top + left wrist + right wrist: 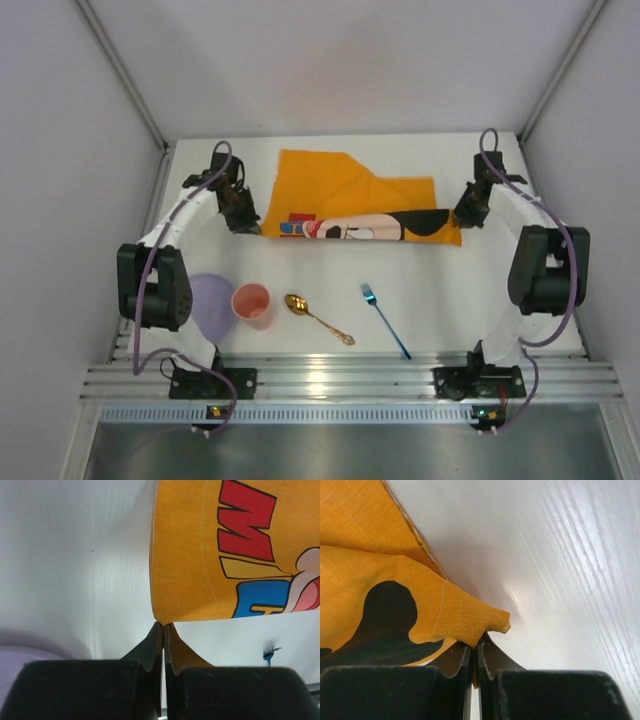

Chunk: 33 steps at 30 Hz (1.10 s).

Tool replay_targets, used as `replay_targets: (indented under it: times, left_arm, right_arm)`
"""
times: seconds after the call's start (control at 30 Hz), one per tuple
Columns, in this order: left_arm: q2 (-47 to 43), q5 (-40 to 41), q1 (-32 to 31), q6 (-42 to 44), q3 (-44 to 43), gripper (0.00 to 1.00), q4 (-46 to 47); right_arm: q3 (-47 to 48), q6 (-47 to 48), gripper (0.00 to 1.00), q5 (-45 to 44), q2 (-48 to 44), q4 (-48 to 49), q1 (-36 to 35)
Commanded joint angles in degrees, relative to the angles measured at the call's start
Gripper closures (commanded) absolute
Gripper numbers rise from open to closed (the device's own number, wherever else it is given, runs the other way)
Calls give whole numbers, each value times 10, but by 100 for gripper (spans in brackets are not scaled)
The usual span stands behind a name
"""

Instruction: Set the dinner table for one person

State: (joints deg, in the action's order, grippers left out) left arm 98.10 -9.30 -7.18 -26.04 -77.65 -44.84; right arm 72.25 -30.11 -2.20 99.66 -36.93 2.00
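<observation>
Left jaws clenched on placemat (340,190) near-left corner; right jaws clenched on near-right corner. On counter (440,290): cup (251,302), spoon (318,318), fork (384,320), clear of placemat.

Flat, matte white dinner table (450,295)
</observation>
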Motion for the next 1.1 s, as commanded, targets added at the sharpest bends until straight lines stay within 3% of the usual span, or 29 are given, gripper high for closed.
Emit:
replay_targets:
  times: [0.0,0.1,0.2,0.23,0.27,0.3,0.33,0.37,0.4,0.57,0.8,1.07]
  left_arm:
    - [-70,64,8,27,24,100,-38]
    - [-92,87,13,28,33,100,-72]
    - [-121,88,13,31,59,100,-74]
    - [-125,89,13,35,67,100,-70]
    - [-129,89,13,35,78,94,-69]
    - [-129,88,13,32,80,80,-69]
    - [-131,88,13,29,82,55,-71]
    - [-134,88,13,21,85,6,-73]
    - [-136,88,13,14,86,1,-75]
    - [-148,88,13,-1,91,1,-61]
    - [-77,51,11,3,34,1,-44]
    - [-37,35,11,11,0,6,-42]
  right_arm:
    - [64,62,94,16,28,-44,6]
    - [69,85,82,104,42,-53,-1]
    - [42,99,72,139,14,-75,-16]
    - [29,98,64,141,-2,-73,-16]
    - [15,93,37,140,-20,-69,-33]
    - [-7,82,22,137,-57,-65,-42]
    - [-11,77,17,131,-74,-63,-45]
    - [-10,74,15,114,-87,-64,-49]
    - [4,72,15,107,-109,-63,-52]
    - [97,79,12,95,-109,-47,-55]
    - [246,49,12,144,43,-2,-54]
    - [391,34,16,150,230,-26,-54]
